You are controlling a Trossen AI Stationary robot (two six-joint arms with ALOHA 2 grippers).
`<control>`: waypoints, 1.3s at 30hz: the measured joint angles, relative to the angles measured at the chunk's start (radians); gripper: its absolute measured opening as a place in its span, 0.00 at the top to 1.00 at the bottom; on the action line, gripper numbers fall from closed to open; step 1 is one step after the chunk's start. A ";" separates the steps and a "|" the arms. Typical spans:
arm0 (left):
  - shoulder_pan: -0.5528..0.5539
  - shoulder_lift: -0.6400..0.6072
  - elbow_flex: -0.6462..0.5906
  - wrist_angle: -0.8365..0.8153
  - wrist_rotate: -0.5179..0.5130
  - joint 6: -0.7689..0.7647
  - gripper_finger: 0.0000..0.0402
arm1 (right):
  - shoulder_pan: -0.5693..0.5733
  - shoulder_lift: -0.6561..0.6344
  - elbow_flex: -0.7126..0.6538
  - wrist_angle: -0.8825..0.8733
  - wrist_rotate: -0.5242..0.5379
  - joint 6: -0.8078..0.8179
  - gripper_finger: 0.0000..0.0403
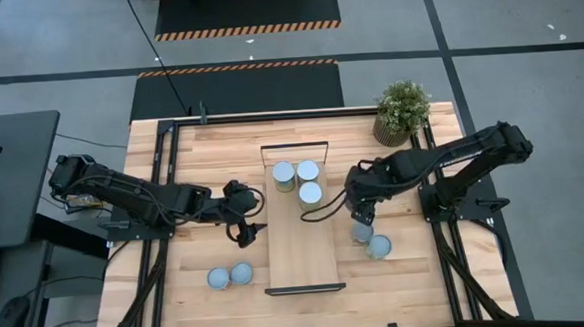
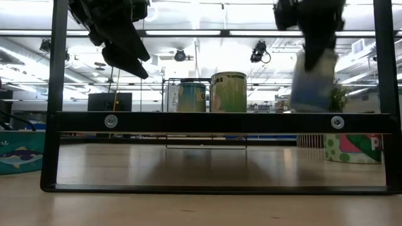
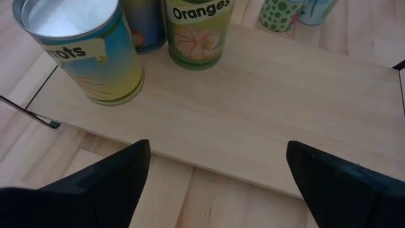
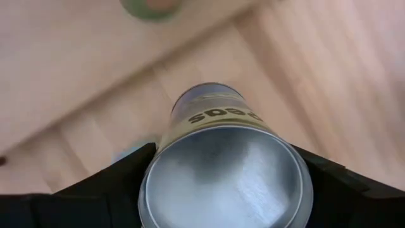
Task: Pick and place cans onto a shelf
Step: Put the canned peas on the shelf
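Note:
The light wood shelf (image 1: pixel 301 233) lies along the table's middle, with three cans (image 1: pixel 308 173) standing upright on its far end. They also show in the left wrist view (image 3: pixel 85 54). My left gripper (image 1: pixel 245 218) hangs open and empty just left of the shelf (image 3: pixel 253 107), above the table. My right gripper (image 1: pixel 360 218) is right of the shelf, shut on a can (image 2: pixel 312 78). Two other cans stand on the table just beside it, toward the near right. My right gripper pinches the can's side wall near its silvery upper end (image 4: pixel 152 183) between its two fingers, one on each side. The fingers come from above, pointing down. The can hangs about upright below them, lifted clear of the table.
Two cans (image 1: pixel 230 276) stand on the table left of the shelf's near end. A potted plant (image 1: pixel 401 111) stands at the far right corner. The shelf's black end frame (image 2: pixel 220 122) crosses the low view. The shelf's near half is bare.

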 joint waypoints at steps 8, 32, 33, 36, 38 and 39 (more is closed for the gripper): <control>0.001 0.001 0.000 -0.002 -0.001 0.004 0.07 | 0.082 0.130 0.221 -0.052 -0.050 -0.054 0.20; -0.069 -0.141 0.000 -0.165 -0.034 0.027 0.07 | 0.087 0.680 0.855 0.008 -0.043 -0.663 0.20; -0.081 -0.140 0.000 -0.167 -0.046 0.024 0.07 | 0.079 0.694 0.855 0.014 -0.045 -0.674 0.20; -0.116 -0.139 -0.033 -0.117 -0.070 0.005 0.07 | 0.061 0.735 0.855 0.019 -0.060 -0.708 0.20; -0.130 -0.138 -0.074 -0.093 -0.073 -0.003 0.07 | 0.053 0.751 0.854 0.016 -0.069 -0.728 0.20; -0.136 -0.139 -0.089 -0.088 -0.076 -0.015 0.07 | 0.051 0.757 0.854 0.018 -0.072 -0.736 0.20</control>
